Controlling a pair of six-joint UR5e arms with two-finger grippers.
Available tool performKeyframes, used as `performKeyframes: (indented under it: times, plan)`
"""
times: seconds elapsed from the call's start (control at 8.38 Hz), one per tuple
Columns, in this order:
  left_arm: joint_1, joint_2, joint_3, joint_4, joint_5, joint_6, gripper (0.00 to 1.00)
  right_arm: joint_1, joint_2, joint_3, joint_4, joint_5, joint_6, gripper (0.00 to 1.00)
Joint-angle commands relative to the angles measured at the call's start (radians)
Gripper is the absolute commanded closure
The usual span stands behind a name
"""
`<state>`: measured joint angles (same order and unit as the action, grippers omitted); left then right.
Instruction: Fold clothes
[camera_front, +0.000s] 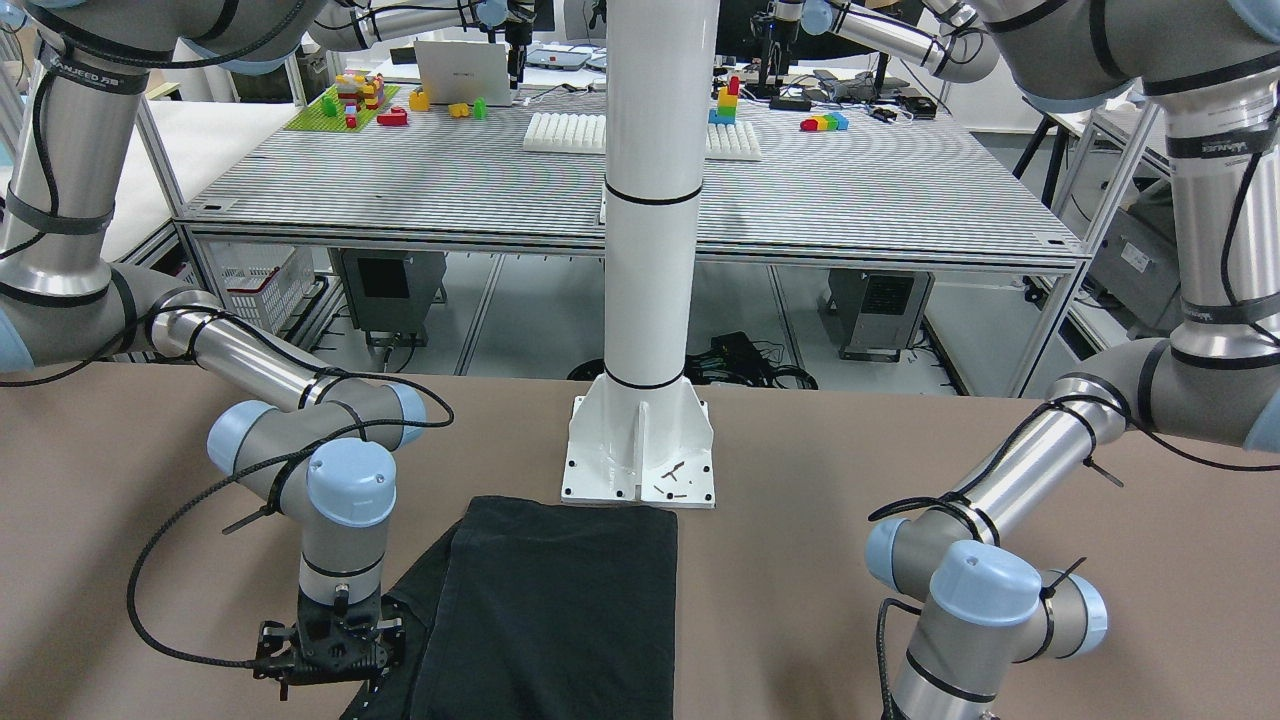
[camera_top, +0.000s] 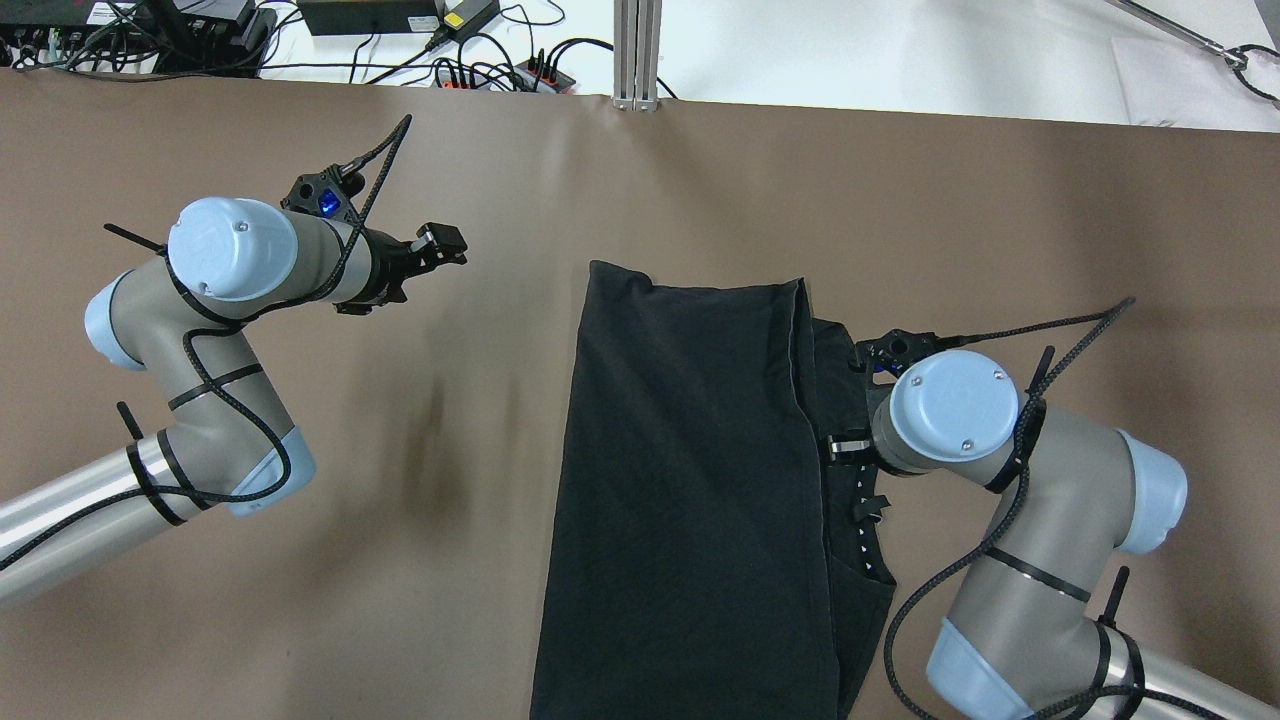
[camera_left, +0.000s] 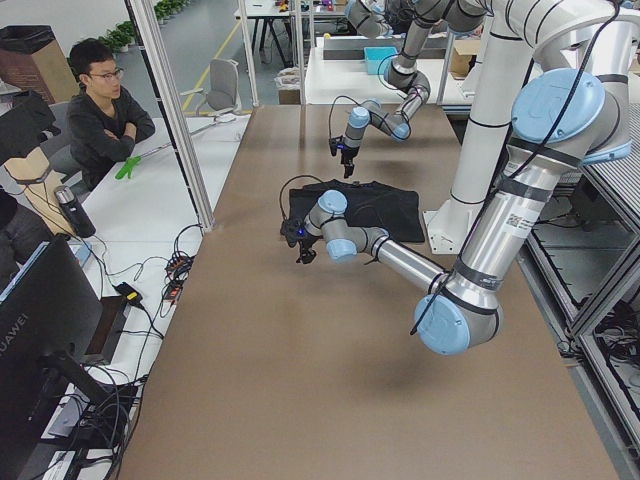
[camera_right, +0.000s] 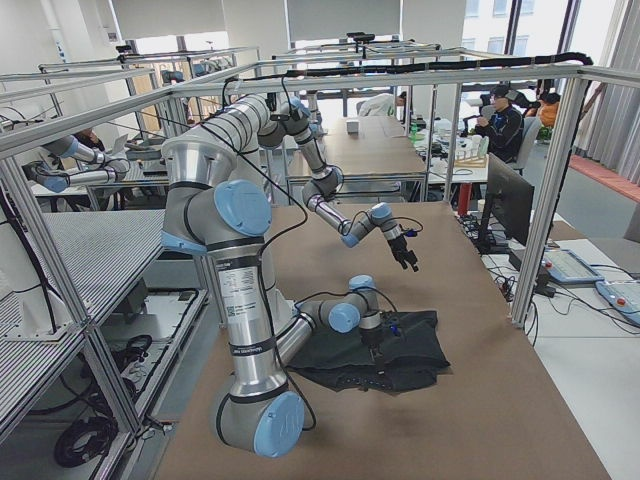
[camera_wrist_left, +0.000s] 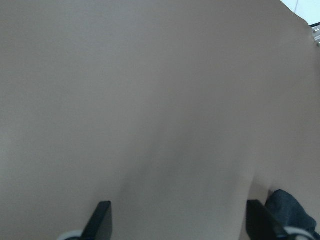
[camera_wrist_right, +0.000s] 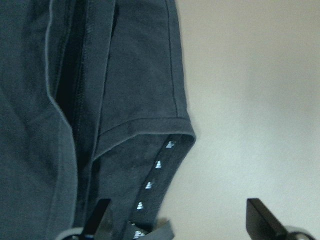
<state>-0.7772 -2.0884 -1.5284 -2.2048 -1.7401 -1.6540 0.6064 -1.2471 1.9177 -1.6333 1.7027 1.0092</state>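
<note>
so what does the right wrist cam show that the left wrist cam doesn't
Only the right wrist view: the garment close up, its sleeve hem and a row of white dots, by the open right gripper. Only the left wrist view: nearly all bare table, the garment just a corner at lower right, past the open left gripper. Both: brown table, two fingertips apart.

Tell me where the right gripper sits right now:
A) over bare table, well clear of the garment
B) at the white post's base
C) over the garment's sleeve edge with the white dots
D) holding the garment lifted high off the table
C: in the right wrist view the right gripper, jaws open, straddles the black garment's sleeve edge with its row of white dots, and the fabric lies on the table.
</note>
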Motion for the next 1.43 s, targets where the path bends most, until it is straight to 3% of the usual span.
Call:
performKeyframes:
  times: [0.0,0.24,0.48,0.84,1.07,1.31]
  plan:
    - [0.027,-0.002,-0.048,0.03,0.01,-0.047,0.06,-0.136,0.009,0.106,0.041,-0.061,0.672,0.06]
    - [0.027,-0.001,-0.068,0.031,0.019,-0.049,0.06,-0.308,-0.069,0.214,0.044,-0.162,1.037,0.09]
    - [0.027,-0.001,-0.079,0.031,0.03,-0.047,0.06,-0.455,-0.112,0.214,0.044,-0.308,1.36,0.26]
    - [0.03,-0.001,-0.117,0.063,0.083,-0.049,0.06,-0.588,-0.186,0.204,0.094,-0.434,1.493,0.28]
    - [0.047,-0.004,-0.162,0.128,0.092,-0.049,0.06,-0.609,-0.184,0.166,0.099,-0.436,1.496,0.27]
    - [0.055,-0.007,-0.161,0.128,0.097,-0.049,0.06,-0.611,-0.186,0.196,0.099,-0.425,1.494,0.27]
